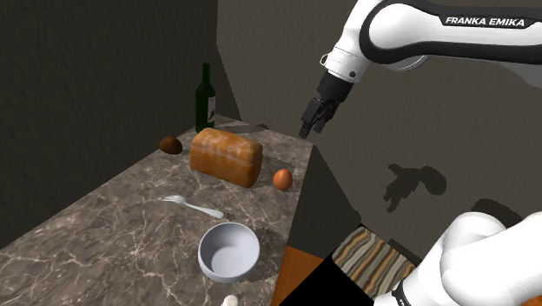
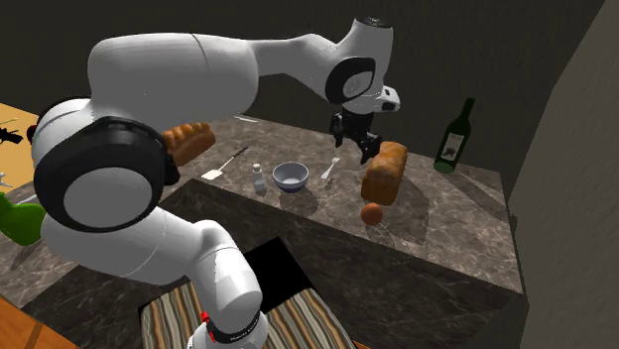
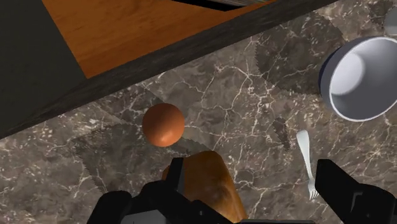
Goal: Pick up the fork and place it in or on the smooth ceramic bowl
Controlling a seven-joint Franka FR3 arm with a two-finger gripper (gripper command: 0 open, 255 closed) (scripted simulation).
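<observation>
Hovering high above the bench [image 1: 104, 235], the tool [image 1: 311, 129] hangs released, jaws apart, holding nothing. The fork [image 1: 193, 207] lies flat between the bowl [image 1: 201, 252] and the bread loaf [image 1: 226, 156]. Judged light, stiff, slippery and low-lying; best pinched across the mid-handle.

The white arm [image 1: 408, 30] reaches out high, its wrist bent downward. The black gripper [image 1: 313, 124] hangs in the air, fingers [image 3: 347, 191] spread wide apart, clasping nothing.
</observation>
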